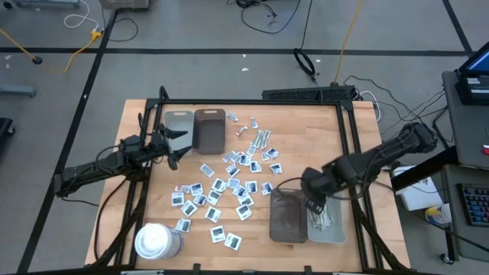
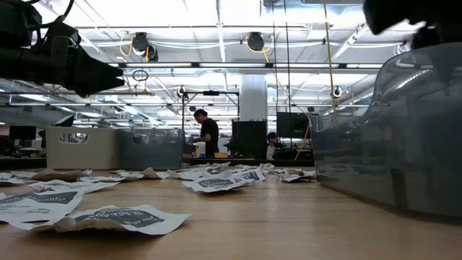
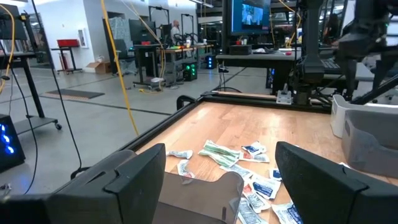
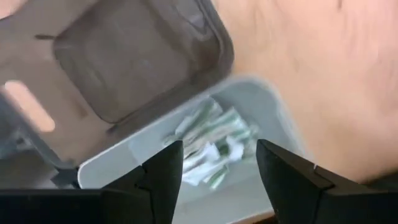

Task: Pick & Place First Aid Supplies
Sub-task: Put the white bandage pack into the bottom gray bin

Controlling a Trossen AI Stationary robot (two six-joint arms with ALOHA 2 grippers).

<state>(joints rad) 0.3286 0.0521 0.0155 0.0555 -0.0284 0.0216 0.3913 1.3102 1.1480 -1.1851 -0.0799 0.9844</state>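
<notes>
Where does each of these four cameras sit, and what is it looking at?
High: overhead, straight down on table; both arms show.
Low: table height, across packets; arm parts overhead.
Left wrist: over open left gripper toward packets.
Right wrist: down past open right gripper at strips in grey tray.
High and right wrist share this tray.

You get even, bright light from overhead — the low view stares into rows of ceiling lamps (image 2: 216, 32) that wash out to white glare, leaving the arm (image 2: 65, 65) above as a dark silhouette. The nearest packets (image 2: 108, 215) there are fairly sharp, their print showing. From above, the table (image 1: 294, 122) is evenly lit, with only faint shadows under the arms. Your right wrist picture is smeared throughout — the strips (image 4: 211, 146) in the grey tray (image 4: 261, 102) blur together.
</notes>
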